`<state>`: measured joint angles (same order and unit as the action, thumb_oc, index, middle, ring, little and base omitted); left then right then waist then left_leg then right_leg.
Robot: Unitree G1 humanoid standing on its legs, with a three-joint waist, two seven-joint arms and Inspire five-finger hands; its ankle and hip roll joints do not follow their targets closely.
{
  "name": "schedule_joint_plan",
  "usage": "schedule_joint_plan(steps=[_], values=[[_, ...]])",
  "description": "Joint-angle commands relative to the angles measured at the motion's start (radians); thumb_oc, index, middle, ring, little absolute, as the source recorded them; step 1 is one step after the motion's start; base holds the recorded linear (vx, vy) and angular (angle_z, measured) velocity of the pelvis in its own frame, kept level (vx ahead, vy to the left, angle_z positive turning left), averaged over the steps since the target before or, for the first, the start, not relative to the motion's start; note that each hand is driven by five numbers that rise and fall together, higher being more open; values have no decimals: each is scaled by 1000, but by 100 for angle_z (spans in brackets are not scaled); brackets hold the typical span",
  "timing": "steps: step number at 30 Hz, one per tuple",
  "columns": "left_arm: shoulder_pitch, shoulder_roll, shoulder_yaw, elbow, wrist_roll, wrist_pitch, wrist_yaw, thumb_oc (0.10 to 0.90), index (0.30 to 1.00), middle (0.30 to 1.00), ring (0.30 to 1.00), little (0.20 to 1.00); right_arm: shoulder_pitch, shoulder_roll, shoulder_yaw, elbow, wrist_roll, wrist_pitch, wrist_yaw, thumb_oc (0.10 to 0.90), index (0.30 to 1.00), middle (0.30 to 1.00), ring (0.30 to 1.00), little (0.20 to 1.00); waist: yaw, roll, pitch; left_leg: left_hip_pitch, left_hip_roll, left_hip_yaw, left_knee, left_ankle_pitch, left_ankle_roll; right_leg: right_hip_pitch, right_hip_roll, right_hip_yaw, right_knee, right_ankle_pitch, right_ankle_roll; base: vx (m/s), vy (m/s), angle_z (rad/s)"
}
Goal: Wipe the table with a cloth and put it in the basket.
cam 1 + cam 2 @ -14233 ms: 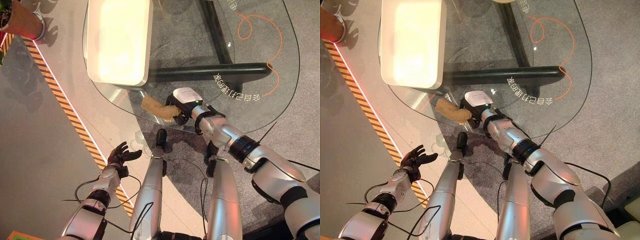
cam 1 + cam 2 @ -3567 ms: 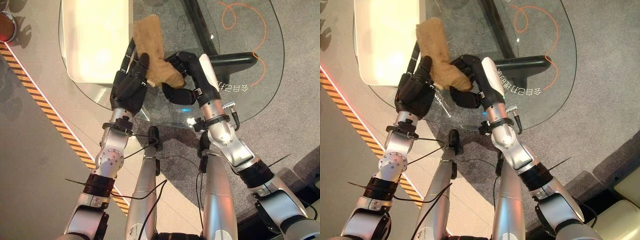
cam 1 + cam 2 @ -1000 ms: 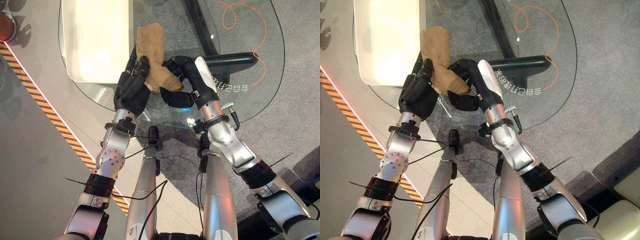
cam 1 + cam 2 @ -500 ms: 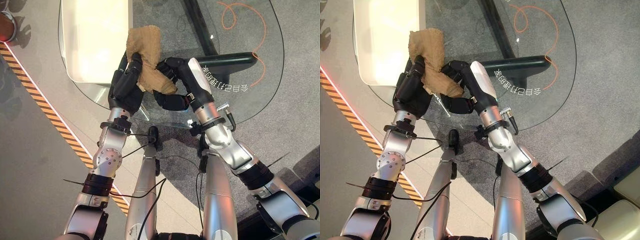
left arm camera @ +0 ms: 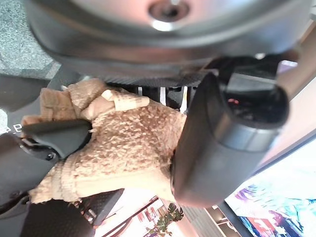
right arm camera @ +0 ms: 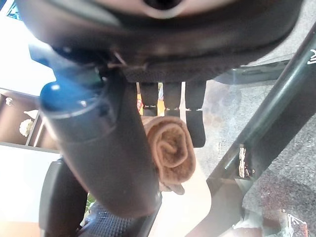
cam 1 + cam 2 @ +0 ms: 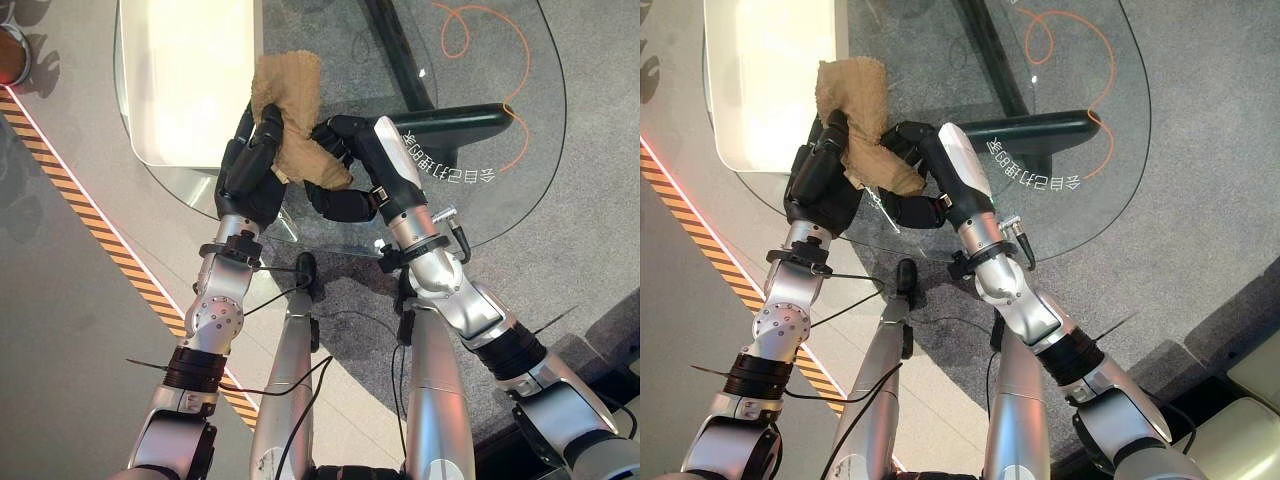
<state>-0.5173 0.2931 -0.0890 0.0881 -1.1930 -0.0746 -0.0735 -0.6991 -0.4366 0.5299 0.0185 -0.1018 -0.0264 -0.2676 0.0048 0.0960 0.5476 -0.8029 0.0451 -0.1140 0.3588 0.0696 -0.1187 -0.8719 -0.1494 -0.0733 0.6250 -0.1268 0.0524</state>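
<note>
Both hands, left hand (image 7: 245, 175) and right hand (image 7: 345, 165), had fingers curled round the cloth (image 7: 290, 110) above the counter's (image 7: 480, 215) near edge; the right hand should release before transfer to the basket (image 7: 190, 80).

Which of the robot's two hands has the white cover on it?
The right hand, coming in from the right side. A white cover runs along it, while the left hand is all dark. Both grip the tan cloth above the glass table.

A tan, fuzzy cloth (image 7: 291, 110) was seen against dark hands. At ten o'clock a cream-white basket (image 7: 190, 70) was shown on the clear glass table (image 7: 480, 215), marked with an orange squiggle (image 7: 500, 60); a black-and-orange striped strip (image 7: 100, 240) crossed the grey floor.
</note>
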Motion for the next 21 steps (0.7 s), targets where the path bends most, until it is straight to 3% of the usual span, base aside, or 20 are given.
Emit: schedule_joint_plan(steps=[1, 21], values=[[-142, -24, -82, -200, 48, -34, -140, 100, 300, 300, 300, 200, -160, 76, 21, -124, -15, -84, 16, 800, 900, 900, 900, 900, 24, -16, -28, 36, -124, 124, 9, -68, 124, 48, 106, -37, -150, 68, -13, 0, 0, 0], [-127, -56, -40, -208, 98, -245, -7, 100, 300, 300, 300, 200, -145, 95, 7, -122, -32, -89, 14, 800, 900, 900, 900, 900, 29, -18, -28, 25, -130, 112, 21, -72, 125, 36, 112, -35, -132, 58, -16, 0, 0, 0]])
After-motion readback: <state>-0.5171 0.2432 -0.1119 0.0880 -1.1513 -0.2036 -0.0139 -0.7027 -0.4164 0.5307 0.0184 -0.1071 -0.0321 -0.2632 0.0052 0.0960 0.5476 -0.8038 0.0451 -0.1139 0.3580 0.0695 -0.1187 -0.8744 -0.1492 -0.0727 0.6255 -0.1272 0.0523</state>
